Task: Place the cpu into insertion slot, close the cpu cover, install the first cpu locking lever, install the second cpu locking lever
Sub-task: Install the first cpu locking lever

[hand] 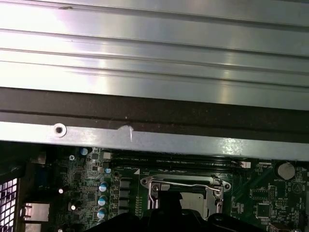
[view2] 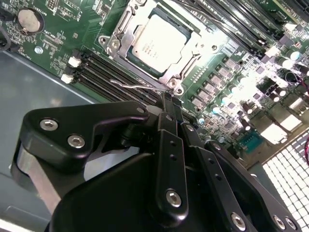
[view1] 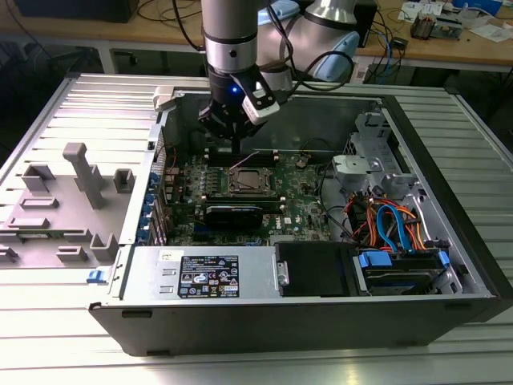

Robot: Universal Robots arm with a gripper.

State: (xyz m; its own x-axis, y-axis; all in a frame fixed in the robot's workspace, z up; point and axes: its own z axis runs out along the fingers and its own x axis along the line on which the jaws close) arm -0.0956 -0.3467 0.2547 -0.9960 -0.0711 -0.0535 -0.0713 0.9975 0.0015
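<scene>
Cpu (view2: 161,41) sits in the insertion slot (view2: 112,46) on the green motherboard (view2: 58,29), with the cpu cover (view2: 183,63) lying flat around its silver top. Pincer (view2: 170,104) hangs just beside the socket's corner, fingers clenched together, tips at a thin wire locking lever (view2: 133,85).

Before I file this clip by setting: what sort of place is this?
Probably a robotics lab or workshop: a robot arm over an opened computer case on a metal table, cable-strewn wooden benches behind.
</scene>
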